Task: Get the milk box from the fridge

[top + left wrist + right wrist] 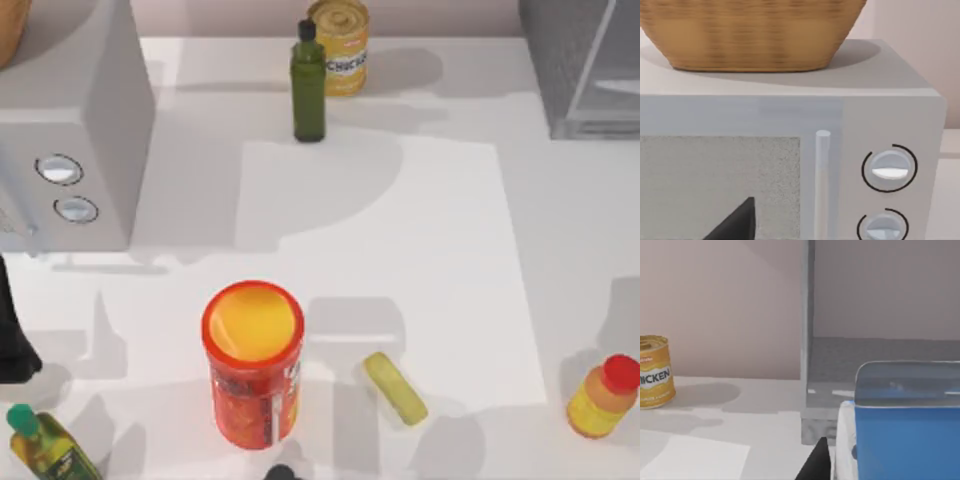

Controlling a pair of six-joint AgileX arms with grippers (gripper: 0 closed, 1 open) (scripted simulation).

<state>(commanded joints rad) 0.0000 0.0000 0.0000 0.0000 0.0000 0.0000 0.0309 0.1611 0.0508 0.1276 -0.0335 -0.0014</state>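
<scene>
While the large light grey box-shaped fridge (pixel 580 60) at the worktop's two o'clock shows its interior, the pale blue-capped milk box (pixel 900 440) is seen close against the right gripper (pixel 821 467). Whether it is grasped cannot be told. Carrying it clear is judged outstanding. The left gripper (pixel 735 222) is parked at eight o'clock.

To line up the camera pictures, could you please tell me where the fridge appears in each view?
Top view: the fridge sits at the table's far right corner, cut by the picture's edge.
Right wrist view: its light frame and grey inside stand close ahead.
Left wrist view: this camera faces the microwave and wicker basket instead.
Shared landmark: the yellow chicken can, beside the fridge.
</scene>
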